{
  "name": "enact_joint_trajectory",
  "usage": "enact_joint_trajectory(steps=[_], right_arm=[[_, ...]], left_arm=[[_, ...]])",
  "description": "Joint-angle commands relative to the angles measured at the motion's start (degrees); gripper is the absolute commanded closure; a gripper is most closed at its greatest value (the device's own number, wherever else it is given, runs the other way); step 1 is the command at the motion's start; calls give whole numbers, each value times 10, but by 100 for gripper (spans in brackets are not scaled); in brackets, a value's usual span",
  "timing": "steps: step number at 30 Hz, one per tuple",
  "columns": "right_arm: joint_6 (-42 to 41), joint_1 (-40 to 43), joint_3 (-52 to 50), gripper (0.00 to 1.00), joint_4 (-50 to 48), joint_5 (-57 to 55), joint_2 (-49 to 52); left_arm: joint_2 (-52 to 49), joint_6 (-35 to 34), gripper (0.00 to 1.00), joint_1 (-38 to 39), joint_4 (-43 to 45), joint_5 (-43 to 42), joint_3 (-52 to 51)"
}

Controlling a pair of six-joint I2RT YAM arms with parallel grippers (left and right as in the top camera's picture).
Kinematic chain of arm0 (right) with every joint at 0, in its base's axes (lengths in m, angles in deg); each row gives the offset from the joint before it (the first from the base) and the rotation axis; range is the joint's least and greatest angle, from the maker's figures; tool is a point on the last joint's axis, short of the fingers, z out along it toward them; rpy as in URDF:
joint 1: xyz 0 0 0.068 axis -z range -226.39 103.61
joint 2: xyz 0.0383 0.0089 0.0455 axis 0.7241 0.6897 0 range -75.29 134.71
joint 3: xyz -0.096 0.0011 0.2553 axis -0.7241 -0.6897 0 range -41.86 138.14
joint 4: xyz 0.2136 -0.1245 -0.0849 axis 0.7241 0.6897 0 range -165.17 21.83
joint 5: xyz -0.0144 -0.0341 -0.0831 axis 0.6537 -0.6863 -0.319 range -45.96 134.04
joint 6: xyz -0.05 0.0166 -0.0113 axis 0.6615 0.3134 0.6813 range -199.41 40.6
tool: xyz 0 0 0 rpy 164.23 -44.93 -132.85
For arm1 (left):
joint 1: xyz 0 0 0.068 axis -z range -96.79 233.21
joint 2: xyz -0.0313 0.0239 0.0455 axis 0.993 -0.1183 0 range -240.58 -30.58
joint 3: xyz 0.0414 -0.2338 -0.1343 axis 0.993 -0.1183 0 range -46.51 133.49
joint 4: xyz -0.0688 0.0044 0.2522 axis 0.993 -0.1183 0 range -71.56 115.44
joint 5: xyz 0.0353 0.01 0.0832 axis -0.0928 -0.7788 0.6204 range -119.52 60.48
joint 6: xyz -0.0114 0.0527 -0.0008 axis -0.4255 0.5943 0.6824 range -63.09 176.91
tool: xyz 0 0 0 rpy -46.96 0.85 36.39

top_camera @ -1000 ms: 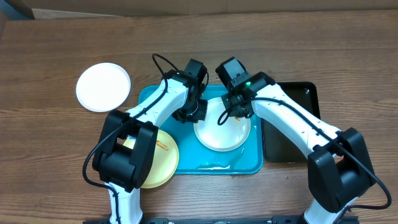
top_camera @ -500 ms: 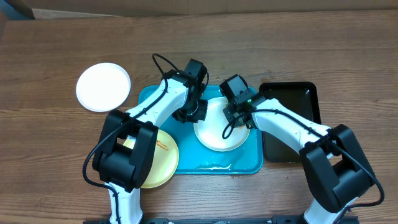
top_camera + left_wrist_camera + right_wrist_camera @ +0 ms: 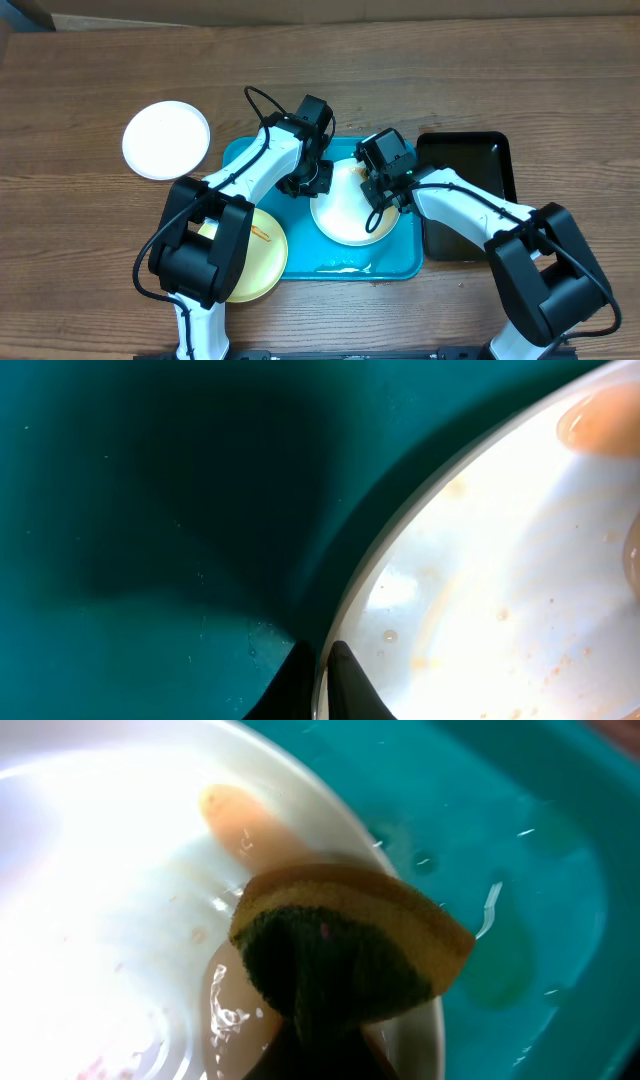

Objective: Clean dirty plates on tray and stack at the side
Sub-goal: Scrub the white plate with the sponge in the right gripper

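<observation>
A white plate [image 3: 345,215] lies in the turquoise tray [image 3: 395,262], wet and speckled with orange residue. My left gripper [image 3: 320,182] is shut on its left rim; in the left wrist view its gripper [image 3: 322,678] pinches the plate [image 3: 500,580] edge over the tray [image 3: 150,510]. My right gripper [image 3: 386,196] is shut on a yellow and dark green sponge [image 3: 345,945], pressed against the plate [image 3: 100,870] near its right rim, beside an orange smear [image 3: 250,825]. A pale yellow plate [image 3: 262,262] with an orange streak overlaps the tray's left front corner. Another white plate [image 3: 165,140] rests on the table at left.
A smaller black tray [image 3: 470,200] lies right of the turquoise tray, under my right arm. Water pools on the tray floor [image 3: 530,840] and along its front edge. Wooden table surrounds everything.
My right gripper has carried the sponge from the plate's far edge toward the front, onto its right side. The left gripper keeps its pinch on the rim.
</observation>
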Motion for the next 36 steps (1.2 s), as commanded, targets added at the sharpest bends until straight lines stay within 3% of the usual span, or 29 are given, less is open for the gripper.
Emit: enact_joint_trajectory(steps=[1,12,22,27,36], right_arm=[[30,-8,-22,96,23,102,17],[64,-8,20,96,96,178,17],[59,19,156,96,172,292,17],[59,61,201,96,221,291,17],[59,97,187,96,212,289,17]], left_arm=[[-9,4,93,3,4,-3,-2],[-9,0,93,3,5,-5,-2],[-9,0,93,3,3,-4,-2],[-9,0,93,3,2,-2,-2],[-9,-5,92,3,6,-6,-2]])
